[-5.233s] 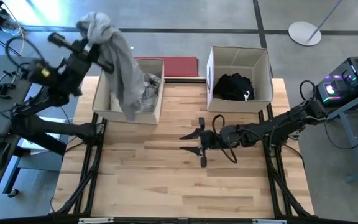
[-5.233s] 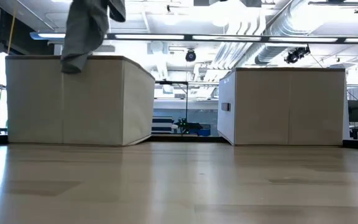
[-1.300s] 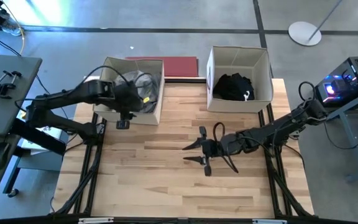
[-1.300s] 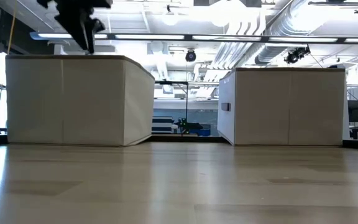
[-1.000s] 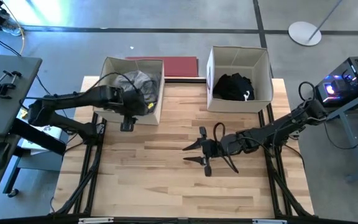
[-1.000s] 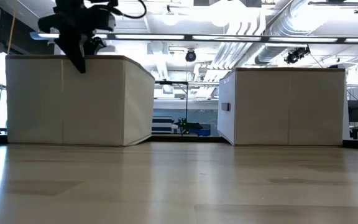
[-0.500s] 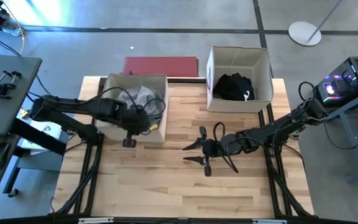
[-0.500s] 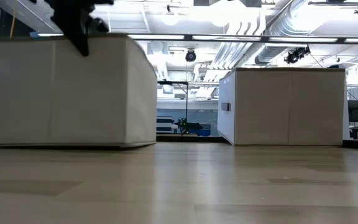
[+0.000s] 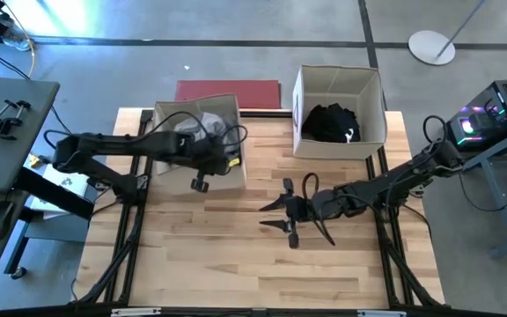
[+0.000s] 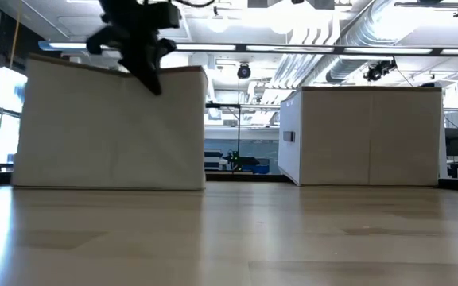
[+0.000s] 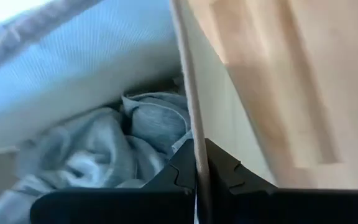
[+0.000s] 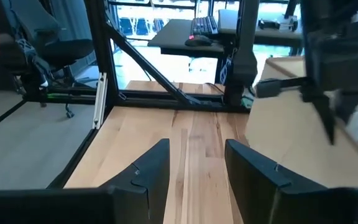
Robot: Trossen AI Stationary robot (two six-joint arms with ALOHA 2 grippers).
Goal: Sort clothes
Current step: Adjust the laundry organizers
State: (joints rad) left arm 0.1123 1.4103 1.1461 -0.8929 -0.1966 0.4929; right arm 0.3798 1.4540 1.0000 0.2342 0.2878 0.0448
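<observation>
The left beige fabric box (image 9: 170, 158) stands on the table with light grey and white clothes (image 9: 199, 126) lying in it; they also show in the left wrist view (image 11: 104, 146). My left gripper (image 9: 202, 169) is shut on this box's near wall, and it shows at the box's rim in the low view (image 10: 145, 67). The right beige box (image 9: 370, 110) holds a black garment (image 9: 328, 123). My right gripper (image 9: 275, 208) is open and empty at the table's middle. My left gripper holds the left box's near wall by its top rim (image 11: 194, 158), one finger inside the box and one outside. The fingers point down from above. The box stands upright with its bottom on the table.
A flat dark red mat (image 9: 227, 91) lies behind the left box at the far edge. The right box stands at the far right. Bare wood shows on the near half of the table (image 9: 236, 264). Desks and stands surround the table.
My left gripper has come down and taken hold of the box wall. It has gone first toward the near edge, then toward the table's right. The left box has slid along the table with it and turned slightly. My right arm has kept still.
</observation>
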